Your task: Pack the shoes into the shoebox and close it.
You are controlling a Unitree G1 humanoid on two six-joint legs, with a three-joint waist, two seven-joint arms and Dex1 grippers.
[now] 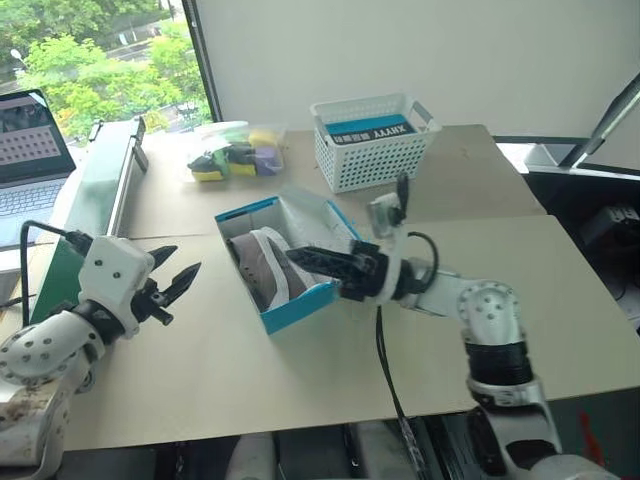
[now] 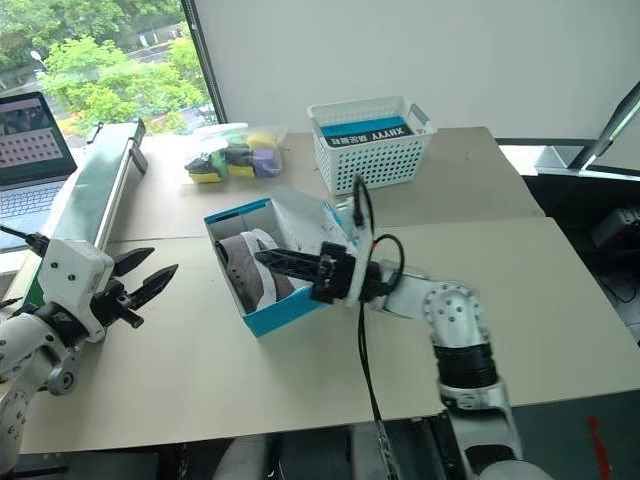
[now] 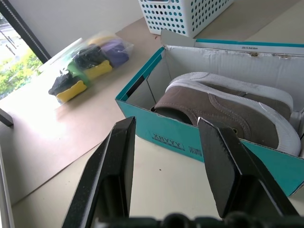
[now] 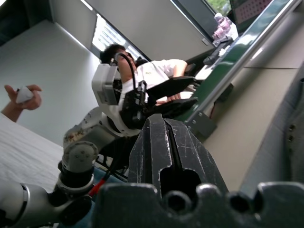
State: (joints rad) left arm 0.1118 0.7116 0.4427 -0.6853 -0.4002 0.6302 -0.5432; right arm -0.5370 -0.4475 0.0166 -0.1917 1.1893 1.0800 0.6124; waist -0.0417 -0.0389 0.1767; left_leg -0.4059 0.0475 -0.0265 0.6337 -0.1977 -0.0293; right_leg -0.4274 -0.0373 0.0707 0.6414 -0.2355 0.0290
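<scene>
The tan cardboard-covered table (image 1: 250, 380) carries everything. Near its middle sits the shoebox (image 1: 300, 308), bright blue outside and white inside, its top open. Small dark print on its near wall is too fine to read with certainty. In the box lie the shoes (image 1: 268, 262), grey-brown fabric with white soles, resting on their sides and filling most of the inside.

At the far side stands a white lattice basket (image 1: 372, 150) holding a blue and black item whose white lettering appears upside down and reads roughly "XNYYY". Left of the basket lies a clear bag (image 1: 235, 150) of yellow, green, purple and black pieces. At the far left edge is an open laptop (image 1: 30, 150).

The right gripper (image 1: 305, 255) reaches leftward over the box's near right wall, its two black fingers pressed together and holding nothing, the tips above the shoes. The left gripper (image 1: 178, 270) hovers well left of the box, its fingers parted and empty, pointing toward the box. In the right wrist view a person's raised hand (image 4: 21, 97) holds something small and white.
</scene>
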